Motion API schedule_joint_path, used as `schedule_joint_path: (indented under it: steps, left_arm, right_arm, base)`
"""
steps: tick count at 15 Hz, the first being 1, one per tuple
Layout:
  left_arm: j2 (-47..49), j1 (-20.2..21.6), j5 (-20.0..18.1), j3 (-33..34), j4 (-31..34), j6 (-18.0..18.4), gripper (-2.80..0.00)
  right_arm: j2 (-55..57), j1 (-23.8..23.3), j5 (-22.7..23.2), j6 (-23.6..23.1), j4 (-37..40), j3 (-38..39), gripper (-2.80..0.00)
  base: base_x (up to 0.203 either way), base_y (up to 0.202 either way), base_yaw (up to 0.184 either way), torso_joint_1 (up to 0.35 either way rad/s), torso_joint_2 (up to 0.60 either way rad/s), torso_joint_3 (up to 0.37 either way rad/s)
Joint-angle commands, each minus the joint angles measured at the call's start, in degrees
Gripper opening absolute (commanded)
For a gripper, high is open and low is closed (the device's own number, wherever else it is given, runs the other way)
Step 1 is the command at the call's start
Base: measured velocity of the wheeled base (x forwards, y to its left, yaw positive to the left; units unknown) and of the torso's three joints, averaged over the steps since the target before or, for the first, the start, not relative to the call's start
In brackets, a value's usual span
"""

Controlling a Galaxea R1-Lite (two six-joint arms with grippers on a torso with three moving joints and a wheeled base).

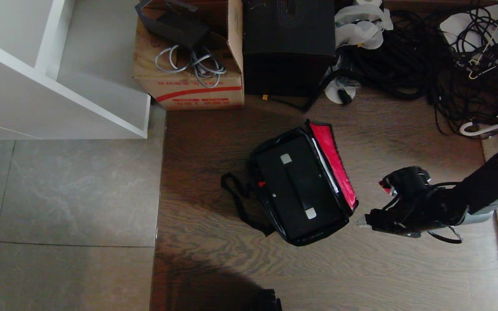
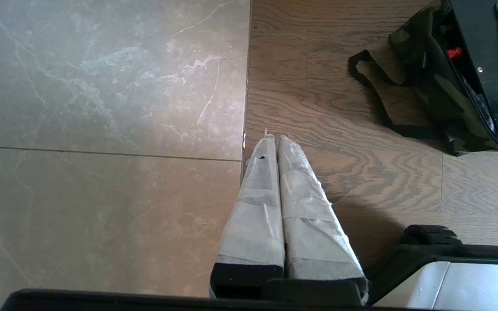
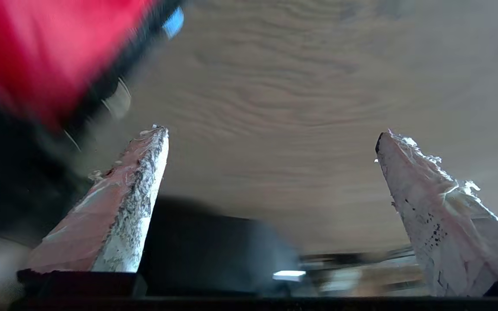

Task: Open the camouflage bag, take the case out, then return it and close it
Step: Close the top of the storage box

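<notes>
Camouflage fabric shows only along the outer wall of the camouflage bag [image 1: 249, 172], which sits open on the wooden floor [image 1: 214, 268] in our head view, its red-lined lid [image 1: 333, 162] thrown back toward our right side. Inside it lies the case [image 1: 296, 190], black and flat, its handle with two silver ends facing up and a small red part at its left edge. Our right gripper [image 1: 368, 220] hangs just beside the bag's right side, close to the lower end of the lid but apart from it; nothing is between its jaws. From our right wrist view the two taped fingers [image 3: 128, 203] stand wide apart with only floor between them, and the red lining [image 3: 46, 47] blurs past one side. Our left gripper [image 2: 274, 140] is parked well away from the bag, over the seam where grey tile [image 2: 102, 108] meets wood, its taped fingers pressed together and empty. From there we see the bag's black strap [image 2: 374, 90] lying loose on the wood. Behind the bag stand a brown cardboard carton [image 1: 188, 82] and a taller plain black box [image 1: 290, 47].
</notes>
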Motion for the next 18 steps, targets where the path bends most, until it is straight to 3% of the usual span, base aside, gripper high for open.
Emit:
schedule_joint_path:
  steps: [1, 3, 6, 8, 11, 15, 18]
  left_arm:
    - [0.06, 0.00, 0.00, 0.05, -0.01, 0.02, -2.80]
    - [0.06, 0.00, 0.00, 0.04, -0.01, 0.02, -2.80]
    - [0.06, 0.00, 0.00, 0.05, -0.01, 0.02, -2.80]
    - [0.06, 0.00, 0.00, -0.04, -0.01, 0.02, -2.80]
    - [0.06, 0.00, 0.00, 0.05, -0.01, 0.02, -2.80]
    - [0.06, 0.00, 0.00, 0.05, -0.01, 0.02, -2.80]
    - [0.02, 0.00, 0.00, -0.01, -0.01, 0.02, -2.80]
  right_arm:
    - [-2.20, -1.59, 0.46, -15.79, -0.70, 2.21, 0.00]
    - [-1.57, -1.82, 0.68, -24.04, -4.65, 2.31, 0.00]
    - [1.16, -1.85, 0.70, -43.63, -9.46, 3.48, 0.00]
    - [4.93, -1.21, 0.71, -51.91, -14.78, 3.64, 0.00]
    - [9.22, 0.13, 1.69, -56.45, -27.67, 3.85, 0.00]
    - [12.03, -1.22, 11.18, -56.35, -35.10, 3.95, 0.00]
    - [14.15, -2.46, 12.24, -56.78, -37.08, 3.09, 0.00]
  base:
    - [0.000, 0.000, 0.000, 0.000, 0.00, 0.000]
    - [0.000, 0.000, 0.000, 0.000, 0.00, 0.000]
    - [0.000, 0.000, 0.000, 0.000, 0.00, 0.000]
    - [0.000, 0.000, 0.000, 0.000, 0.00, 0.000]
    - [0.000, 0.000, 0.000, 0.000, 0.00, 0.000]
    - [0.000, 0.000, 0.000, 0.000, 0.00, 0.000]
    - [0.000, 0.000, 0.000, 0.000, 0.00, 0.000]
